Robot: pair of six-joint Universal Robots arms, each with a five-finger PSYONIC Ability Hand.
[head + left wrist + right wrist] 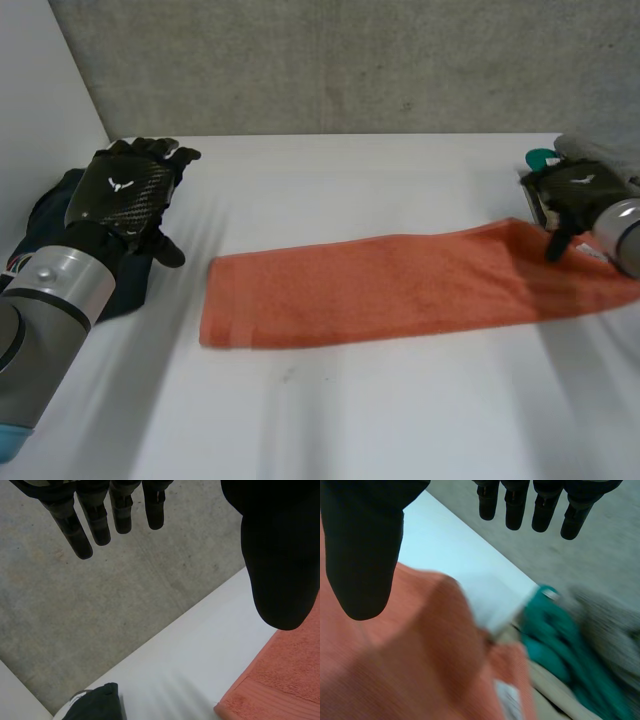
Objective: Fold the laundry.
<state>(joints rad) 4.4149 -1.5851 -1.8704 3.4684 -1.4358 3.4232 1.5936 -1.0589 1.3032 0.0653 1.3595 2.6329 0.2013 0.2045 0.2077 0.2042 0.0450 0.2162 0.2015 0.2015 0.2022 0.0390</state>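
Note:
An orange towel point(400, 285) lies flat as a long strip across the middle of the table. My left hand point(125, 195) hovers off its left end, above a dark garment, with fingers point(82, 527) straight and thumb apart, holding nothing; the towel's near corner point(280, 680) shows past the thumb. My right hand point(570, 195) hangs over the towel's far right corner, fingers point(520, 505) straight and thumb spread, with nothing between them. Below its palm the towel point(410, 650) rises in a soft fold, with a white label point(507, 697) at its edge.
A heap of dark clothing point(60, 215) point(95, 705) sits at the table's left edge under my left arm. Teal cloth point(545, 158) point(555, 640) and grey cloth point(615, 640) lie at the right end. A grey wall point(350, 60) backs the table.

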